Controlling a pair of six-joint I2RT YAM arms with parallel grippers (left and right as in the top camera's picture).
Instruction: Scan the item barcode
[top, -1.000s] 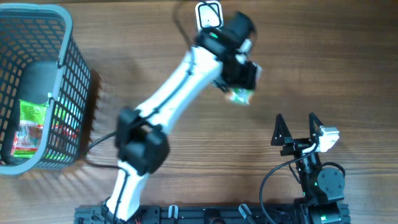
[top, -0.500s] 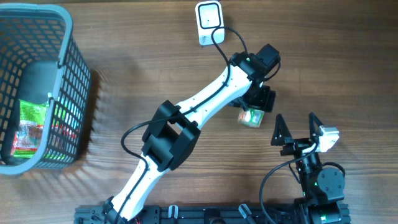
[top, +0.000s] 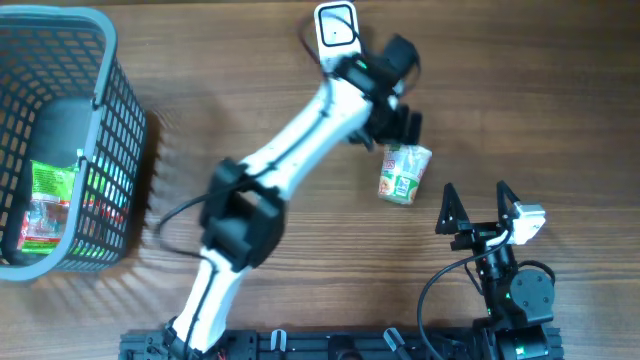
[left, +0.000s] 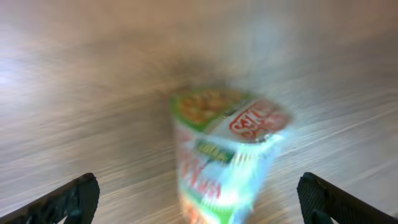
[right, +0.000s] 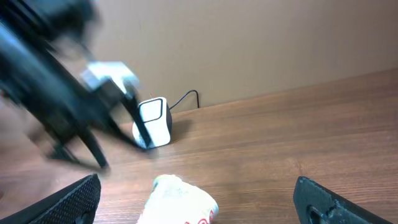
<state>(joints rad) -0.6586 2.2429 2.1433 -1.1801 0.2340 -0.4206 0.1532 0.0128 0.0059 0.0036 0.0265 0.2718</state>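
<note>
left claw (top: 401, 127) gapes wide by the tapered glossy cup (top: 403, 172) lying on grained wood table (top: 540, 90), right claw (top: 475, 197) wide too.

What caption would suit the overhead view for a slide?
Open left gripper beside a food cup lying on the wooden table, near the white barcode scanner.

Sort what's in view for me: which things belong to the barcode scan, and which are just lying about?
For the job:
- cup noodles, lying on the table
- white barcode scanner

Lying about:
- grey mesh basket
- green packets inside it
</note>
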